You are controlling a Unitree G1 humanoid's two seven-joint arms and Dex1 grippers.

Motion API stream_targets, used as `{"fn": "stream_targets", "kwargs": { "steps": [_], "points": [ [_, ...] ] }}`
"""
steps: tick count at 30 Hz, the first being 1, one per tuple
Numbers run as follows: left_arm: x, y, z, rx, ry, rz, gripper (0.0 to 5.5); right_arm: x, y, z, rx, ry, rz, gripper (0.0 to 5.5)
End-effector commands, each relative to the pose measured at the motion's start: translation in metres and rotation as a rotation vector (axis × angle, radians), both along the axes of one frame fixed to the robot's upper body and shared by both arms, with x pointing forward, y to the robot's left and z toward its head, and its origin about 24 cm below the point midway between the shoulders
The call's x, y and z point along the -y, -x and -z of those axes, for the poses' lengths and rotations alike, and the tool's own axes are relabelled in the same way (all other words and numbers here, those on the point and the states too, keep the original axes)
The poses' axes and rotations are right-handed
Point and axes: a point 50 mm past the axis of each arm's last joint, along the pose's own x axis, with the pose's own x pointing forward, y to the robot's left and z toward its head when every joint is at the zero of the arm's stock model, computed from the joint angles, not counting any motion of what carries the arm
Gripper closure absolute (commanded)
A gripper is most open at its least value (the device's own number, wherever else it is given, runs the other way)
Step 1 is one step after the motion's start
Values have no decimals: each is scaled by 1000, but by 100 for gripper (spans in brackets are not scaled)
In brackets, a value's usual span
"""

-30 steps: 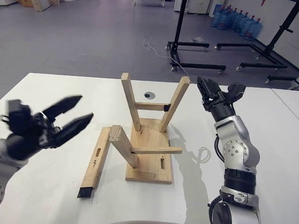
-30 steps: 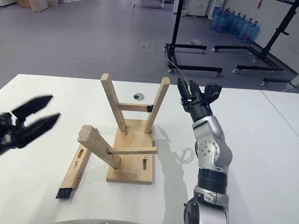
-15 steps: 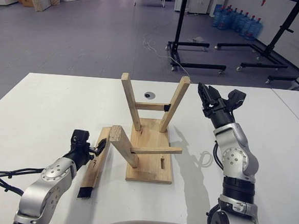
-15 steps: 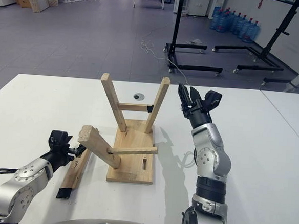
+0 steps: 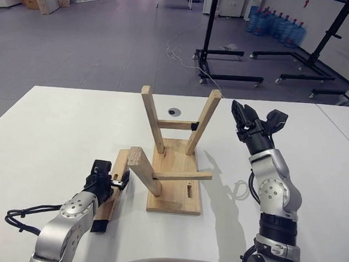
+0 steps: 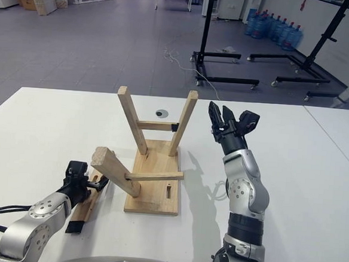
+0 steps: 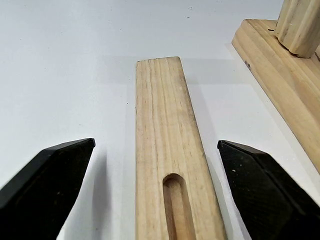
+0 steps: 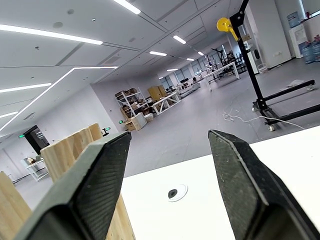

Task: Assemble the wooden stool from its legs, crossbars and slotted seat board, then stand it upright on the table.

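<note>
- Low at the near left of the table [image 5: 43,128], I am holding my left gripper [image 7: 156,142] wide open, with its two black fingers [image 7: 50,175] reaching down either side of the loose leg [image 7: 162,115] and not touching it.
- That loose leg is lying flat on the table, running near to far, just left of the seat board [image 5: 176,197] and apart from it; a long slot [image 7: 175,200] is showing in its upper face between my fingers.
- The seat board is lying flat at the middle of the table, with two legs [image 5: 152,117] standing up from its far end, leaning slightly apart and joined by a crossbar [image 5: 176,124].
- A third leg [image 5: 143,171] is sitting in the board's left side, tilting toward the left, and a second crossbar [image 5: 182,176] is sticking out of it to the right, above the board.
- Off to the right of the standing legs, I am holding my right gripper [image 5: 258,114] raised above the table, pointing far, with its fingers spread and nothing between them.
- A round grommet [image 5: 174,112] is sitting in the tabletop beyond the stool parts.
</note>
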Motion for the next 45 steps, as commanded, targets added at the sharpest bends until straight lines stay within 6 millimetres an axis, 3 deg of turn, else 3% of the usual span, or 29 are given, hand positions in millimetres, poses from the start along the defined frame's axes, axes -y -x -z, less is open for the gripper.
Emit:
{"fn": "stream_targets", "kwargs": {
  "steps": [1, 5, 14, 20, 23, 29, 35, 38, 41, 45],
  "points": [
    [-1, 17, 20, -155, 30, 15, 172, -4, 4, 1, -3, 6, 5, 266],
    [-4, 17, 24, -223, 110, 43, 223, -11, 5, 1, 5, -3, 1, 266],
    [-29, 8, 16, -301, -28, 235, 344, -17, 5, -1, 29, -26, 16, 266],
    [-35, -10, -4, -192, 11, 228, 345, -17, 5, -2, 41, -29, 30, 266],
    [-44, -23, -24, -81, 14, 219, 345, -13, 4, -4, 49, -27, 40, 266],
    [-66, -54, -89, 268, 18, 189, 346, -7, -1, -8, 67, -20, 52, 266],
    [-59, -60, -163, 724, 166, 292, 346, 7, -6, -22, 123, -38, 37, 266],
    [-52, -50, -186, 862, 299, 419, 346, 9, 2, -44, 229, -135, -179, 266],
    [-32, -41, -203, 895, 457, 688, 346, -7, 24, -74, 369, -171, -560, 266],
    [-21, -48, -198, 752, 651, 920, 346, -41, 31, -88, 434, -169, -851, 266]
  ]
}}
